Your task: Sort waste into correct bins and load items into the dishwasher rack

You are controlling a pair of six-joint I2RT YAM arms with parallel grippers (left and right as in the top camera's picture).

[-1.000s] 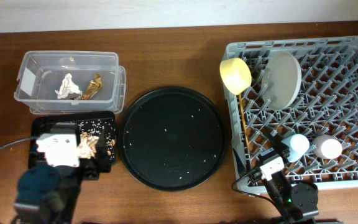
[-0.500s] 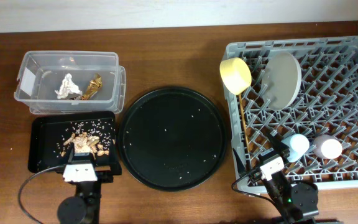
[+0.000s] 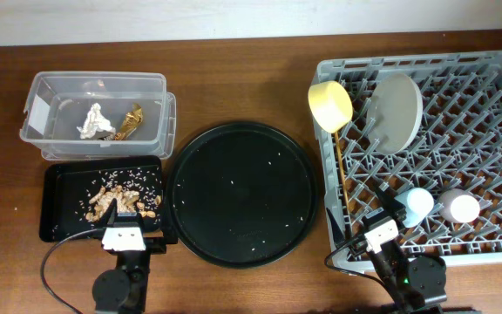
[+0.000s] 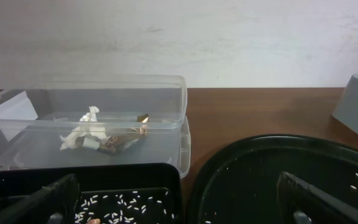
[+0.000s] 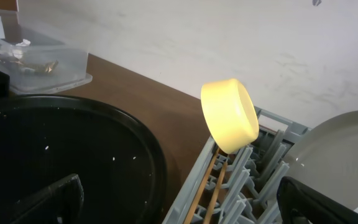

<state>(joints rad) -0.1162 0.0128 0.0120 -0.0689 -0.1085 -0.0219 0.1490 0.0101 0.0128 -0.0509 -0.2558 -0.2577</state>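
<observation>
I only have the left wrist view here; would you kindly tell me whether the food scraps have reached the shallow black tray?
Observer: Yes, overhead shows the food scraps heaped inside the shallow black tray.
Operator: Thank you. Is the plate in the rack?
Observer: Yes, the plate stands on edge among the pegs of the dishwasher rack.
Operator: And the cups?
Observer: The light-blue cup and the pink cup sit side by side near the rack's robot-side edge.

rack [image 3: 425, 62] grey lattice | bowl [image 3: 329, 105] yellow | tub [image 3: 94, 78] clear | tray [image 3: 59, 202] black | scraps [image 3: 114, 201] tan-brown
</observation>
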